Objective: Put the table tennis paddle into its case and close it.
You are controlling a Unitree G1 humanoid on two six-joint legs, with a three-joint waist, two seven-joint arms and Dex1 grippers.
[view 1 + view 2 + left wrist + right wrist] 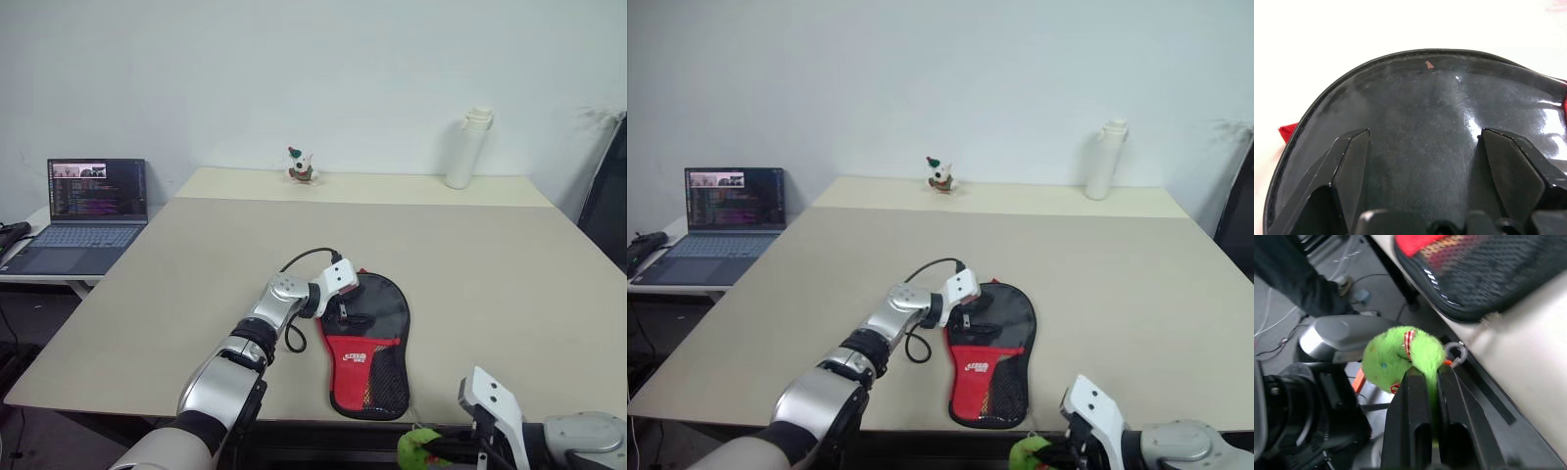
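1 case [367, 348] – near surface [470, 264] edge | left pincer [345, 311] – spread wide on case's black end | right pincer [1431, 377] – clamped on 1 green tag [1396, 357] | 1 bottle [468, 147], 1 laptop [88, 211]

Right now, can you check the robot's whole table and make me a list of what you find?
Surface: a wide beige table, mostly bare.
Job's things: the case lies flat near the front edge, red panel and mesh pocket up; the paddle cannot be told apart from it.
Clutter: a small figurine and a white bottle stand at the far edge.
Grippers: the left tool rests open over the case's round end; the right tool is shut on a fuzzy green tag below the table's front edge.
Cables: a black cable loops over the left wrist.
Surroundings: an open laptop on a side desk, a white wall behind.
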